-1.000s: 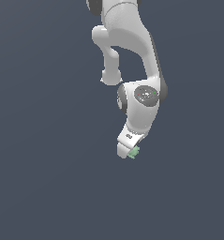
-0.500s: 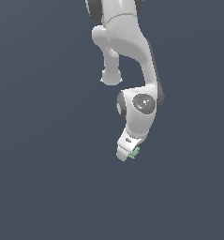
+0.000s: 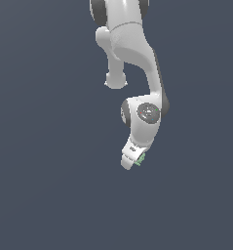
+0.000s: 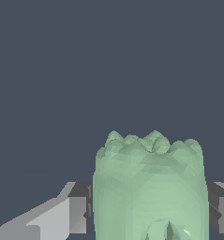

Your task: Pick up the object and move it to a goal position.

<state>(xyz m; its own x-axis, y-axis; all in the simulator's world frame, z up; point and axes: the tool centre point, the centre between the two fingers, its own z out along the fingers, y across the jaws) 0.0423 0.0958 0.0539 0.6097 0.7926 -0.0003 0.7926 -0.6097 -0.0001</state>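
mint-green object (image 4: 150, 187) upright between end effector (image 4: 148, 211) fingers

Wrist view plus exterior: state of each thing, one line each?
gripper: open around the object, one finger on each side of it in the wrist view.
object: between the open fingers, its bumpy end pointing away from the wrist camera; only a green speck at the gripper's tip in the exterior view.
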